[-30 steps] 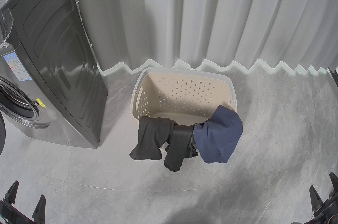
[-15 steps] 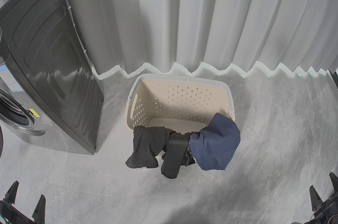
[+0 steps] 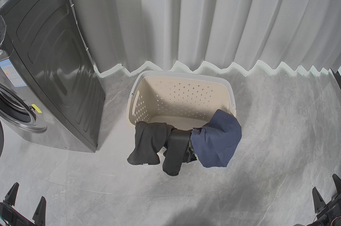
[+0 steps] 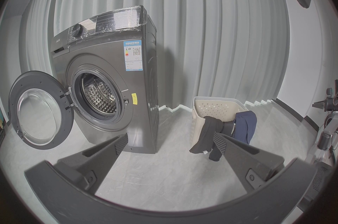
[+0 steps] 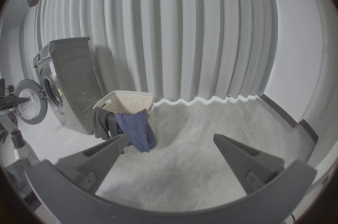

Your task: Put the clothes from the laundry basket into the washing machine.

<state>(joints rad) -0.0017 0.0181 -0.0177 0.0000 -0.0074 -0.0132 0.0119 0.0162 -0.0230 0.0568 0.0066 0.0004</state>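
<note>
A cream laundry basket (image 3: pixel 184 77) stands on the floor ahead of me, in front of the curtain. Over its near rim hang a dark grey garment (image 3: pixel 149 143), a black one (image 3: pixel 177 152) and a navy blue one (image 3: pixel 216 139). The grey washing machine (image 3: pixel 46 70) stands to the left, its round door (image 4: pixel 40 110) swung open and the drum (image 4: pixel 100 94) showing. My left gripper (image 3: pixel 25 200) hangs open at the lower left, far short of the basket. My right gripper (image 3: pixel 328 189) hangs open at the lower right. Both hold nothing.
A white pleated curtain (image 3: pixel 213 6) closes the back. Bare grey floor (image 3: pixel 277 138) lies between me and the basket and to its right. A dark baseboard (image 5: pixel 285 115) runs along the right wall.
The whole head view shifted between frames, so the camera moved; the basket and machine keep their places relative to each other. Both grippers stay open and still.
</note>
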